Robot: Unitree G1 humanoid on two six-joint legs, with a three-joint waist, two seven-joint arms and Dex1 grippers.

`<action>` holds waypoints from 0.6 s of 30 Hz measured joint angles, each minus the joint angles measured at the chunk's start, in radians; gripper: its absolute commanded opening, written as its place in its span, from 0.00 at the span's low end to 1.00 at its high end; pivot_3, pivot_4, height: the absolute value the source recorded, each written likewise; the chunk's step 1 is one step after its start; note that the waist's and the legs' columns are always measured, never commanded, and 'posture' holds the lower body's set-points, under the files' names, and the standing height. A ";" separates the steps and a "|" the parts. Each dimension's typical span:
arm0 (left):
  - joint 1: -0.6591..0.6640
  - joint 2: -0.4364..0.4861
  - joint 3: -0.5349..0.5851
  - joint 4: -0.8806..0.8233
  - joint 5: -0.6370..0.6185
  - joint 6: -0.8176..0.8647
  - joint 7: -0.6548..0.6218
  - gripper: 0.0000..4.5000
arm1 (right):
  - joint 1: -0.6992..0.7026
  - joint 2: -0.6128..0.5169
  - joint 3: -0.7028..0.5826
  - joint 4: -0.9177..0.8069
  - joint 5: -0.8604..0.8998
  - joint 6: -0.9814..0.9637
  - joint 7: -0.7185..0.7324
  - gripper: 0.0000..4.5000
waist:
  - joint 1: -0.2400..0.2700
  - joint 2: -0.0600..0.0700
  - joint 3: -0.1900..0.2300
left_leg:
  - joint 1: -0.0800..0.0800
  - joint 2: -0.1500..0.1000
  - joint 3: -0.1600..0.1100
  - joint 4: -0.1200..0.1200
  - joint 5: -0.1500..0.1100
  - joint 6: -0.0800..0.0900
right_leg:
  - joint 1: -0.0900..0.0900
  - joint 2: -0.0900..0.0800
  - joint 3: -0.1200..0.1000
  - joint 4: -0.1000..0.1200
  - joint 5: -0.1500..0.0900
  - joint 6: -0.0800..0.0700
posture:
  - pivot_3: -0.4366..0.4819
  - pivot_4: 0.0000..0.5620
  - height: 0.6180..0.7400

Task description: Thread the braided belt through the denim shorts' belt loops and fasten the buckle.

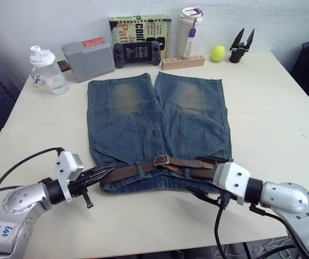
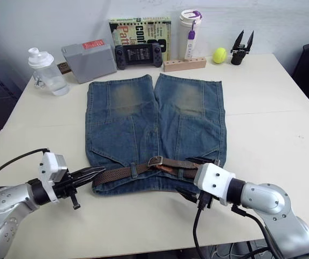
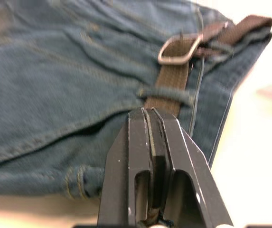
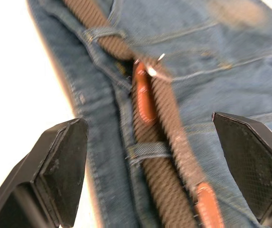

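Soft, floppy belt lies buckled across limp shorts; left fingers pressed together empty at its end, right fingers wide over the leather tip, best grip.

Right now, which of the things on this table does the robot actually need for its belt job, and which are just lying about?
For the job: denim shorts, braided belt, buckle, belt loops.

Lying about: water bottle, grey box, game controller, book, tumbler, wooden block, yellow ball, spare black gripper.
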 measured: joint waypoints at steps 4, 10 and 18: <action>-0.002 0.002 0.007 -0.013 -0.010 0.019 0.012 0.00 | 0.065 -0.002 0.064 0.006 -0.076 -0.025 -0.037 0.99 | 0.000 0.000 0.000 | 0.000 0.000 0.000 0.000 0.000 0.000 | 0.000 0.000 0.000 0.000 0.000 0.000 | 0.48 0.27 0.88; -0.007 -0.006 0.000 -0.038 -0.008 0.021 0.039 0.00 | 0.081 0.033 0.090 0.049 -0.144 -0.058 -0.109 0.99 | 0.000 0.000 0.000 | 0.000 0.000 0.001 0.000 0.000 0.000 | 0.000 0.000 0.000 0.000 0.000 0.000 | 0.48 0.27 0.88; -0.025 -0.010 -0.028 -0.039 0.001 0.022 0.056 0.00 | 0.060 0.089 0.076 0.092 -0.128 0.014 -0.152 0.99 | -0.001 0.000 0.000 | 0.000 0.000 0.001 0.000 0.000 0.000 | 0.000 0.001 0.000 0.000 0.000 0.000 | 0.48 0.27 0.88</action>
